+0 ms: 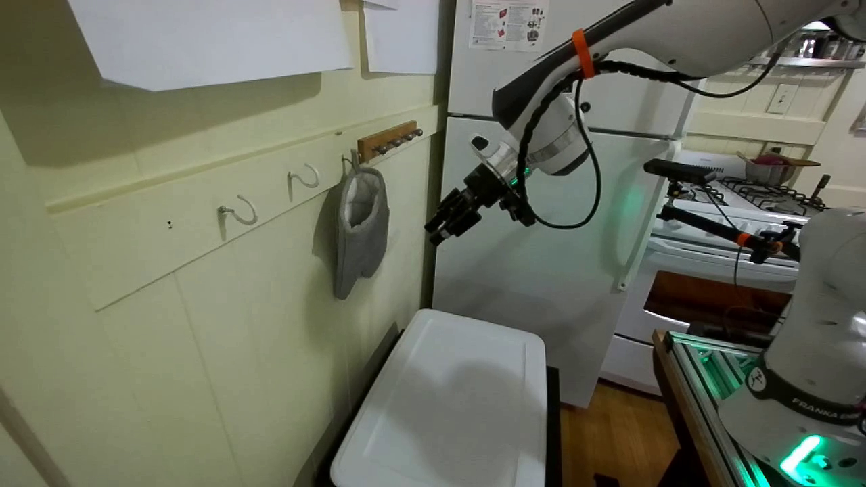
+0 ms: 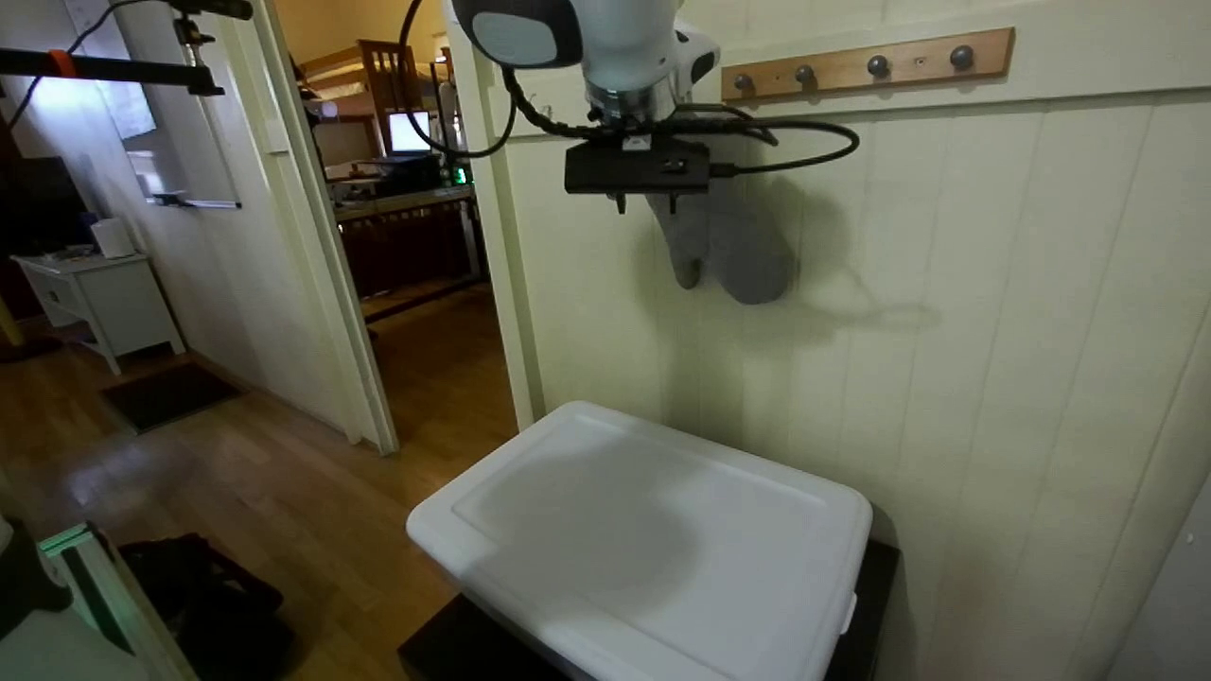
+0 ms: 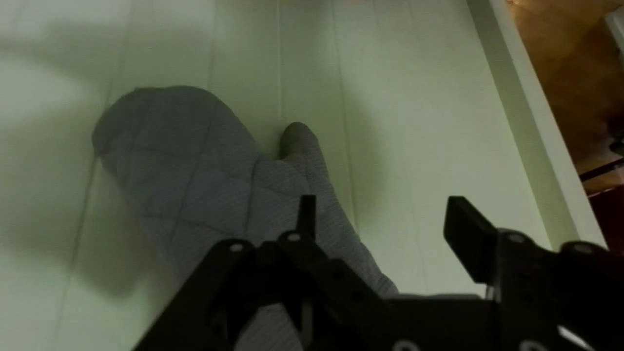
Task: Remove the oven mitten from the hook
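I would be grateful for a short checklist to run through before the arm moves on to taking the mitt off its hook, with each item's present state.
1. Mitt hanging on its hook: ok, it hangs there in an exterior view.
2. Gripper open: ok, the wrist view shows a gap between its jaws.
3. Mitt between the jaws: not ok, the gripper stands apart from it in an exterior view.
4. Secure catch of mitt on hook: cannot tell, too small to make out.
5. Cable away from the mitt: ok, its loop hangs apart from it in an exterior view.
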Available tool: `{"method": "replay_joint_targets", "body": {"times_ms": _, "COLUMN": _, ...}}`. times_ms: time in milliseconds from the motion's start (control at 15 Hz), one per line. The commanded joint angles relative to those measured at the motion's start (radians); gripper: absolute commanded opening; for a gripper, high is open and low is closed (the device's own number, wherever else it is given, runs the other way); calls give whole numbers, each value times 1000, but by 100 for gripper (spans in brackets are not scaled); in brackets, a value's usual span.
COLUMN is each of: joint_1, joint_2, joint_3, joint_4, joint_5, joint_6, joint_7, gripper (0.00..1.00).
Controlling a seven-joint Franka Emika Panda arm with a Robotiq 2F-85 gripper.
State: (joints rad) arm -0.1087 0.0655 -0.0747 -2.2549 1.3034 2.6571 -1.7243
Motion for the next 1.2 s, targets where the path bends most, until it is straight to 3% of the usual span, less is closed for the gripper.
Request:
{"method": "replay_joint_targets", "body": {"times_ms": 0, "joint_1": -1, "joint_2": 16, "joint_3": 13, "joint_4": 1, "joint_5": 268, "joint_6": 57, "joint_7": -178, "gripper": 100}}
{"method": "replay_joint_targets", "body": {"times_ms": 267, "joint_1": -7, "joint_2": 14, "joint_3": 3, "joint_4": -5, "joint_5": 544, "joint_6": 41, "joint_7": -433, "gripper": 100}}
{"method": "replay_joint_targets", "body": {"times_ms": 600, "joint_1": -15, "joint_2": 24, "joint_3": -10, "joint_4": -15, "joint_5": 726, "joint_6": -18, "joint_7": -686, "gripper": 100}}
{"method": "replay_joint_targets", "body": {"times_ms": 800, "joint_1": -21, "joint_2": 49, "joint_3": -20, "joint_4": -9, "joint_5": 781, "joint_6": -72, "joint_7": -793, "gripper": 100}}
{"method": "replay_joint_targets", "body": {"times_ms": 1133, "joint_1": -24, "joint_2": 88, "joint_3": -68, "joint_4": 1, "joint_5": 737, "joint_6": -211, "joint_7": -881, "gripper": 100}}
